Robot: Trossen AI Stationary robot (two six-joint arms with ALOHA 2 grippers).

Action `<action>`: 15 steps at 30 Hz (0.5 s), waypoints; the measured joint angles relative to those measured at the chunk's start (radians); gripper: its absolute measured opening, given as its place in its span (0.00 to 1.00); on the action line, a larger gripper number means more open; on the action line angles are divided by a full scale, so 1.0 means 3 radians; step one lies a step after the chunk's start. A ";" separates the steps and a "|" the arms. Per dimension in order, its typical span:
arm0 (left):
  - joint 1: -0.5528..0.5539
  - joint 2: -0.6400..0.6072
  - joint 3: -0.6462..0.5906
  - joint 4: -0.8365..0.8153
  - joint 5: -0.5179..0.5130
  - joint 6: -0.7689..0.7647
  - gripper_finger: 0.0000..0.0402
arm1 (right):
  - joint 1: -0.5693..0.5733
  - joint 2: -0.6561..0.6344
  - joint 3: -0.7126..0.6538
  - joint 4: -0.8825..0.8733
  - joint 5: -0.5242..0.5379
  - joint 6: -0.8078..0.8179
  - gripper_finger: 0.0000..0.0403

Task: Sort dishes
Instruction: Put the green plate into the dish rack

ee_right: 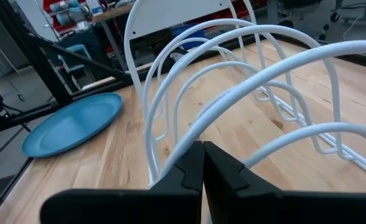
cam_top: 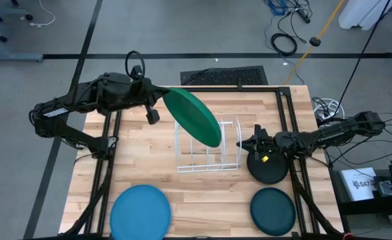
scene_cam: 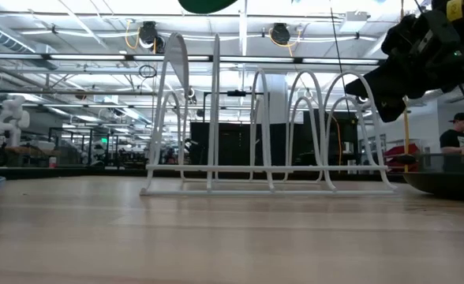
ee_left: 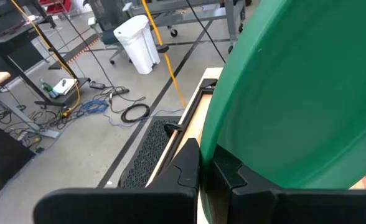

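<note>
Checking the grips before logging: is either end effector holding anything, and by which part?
The left end effector holds the green plate by its rim, above the rack. The right end effector is shut and holds nothing.

Floor: grey, crossed by dark tape lines [cam_top: 89,30], strewn with coiled cables [cam_top: 284,44].
Table: pale wood planks [cam_top: 149,157], dark frame.
Mat: black, perforated [cam_top: 224,75], lying at the table's far edge.
Bin: white [ee_left: 138,43], on the floor near cables.
Ceiling: bright strip lights [scene_cam: 74,16].
Far room: workbenches, seated person [scene_cam: 458,131].
</note>
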 joint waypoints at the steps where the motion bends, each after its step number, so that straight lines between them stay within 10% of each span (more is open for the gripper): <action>1: 0.0000 -0.0005 0.0000 0.0000 -0.0015 0.0000 0.03 | 0.0000 0.0042 0.0021 0.0001 0.0001 0.0000 0.00; 15: -0.0001 -0.0041 0.0000 -0.0046 -0.0175 -0.0180 0.03 | 0.0003 0.0392 0.0144 0.0144 -0.0072 -0.0061 0.00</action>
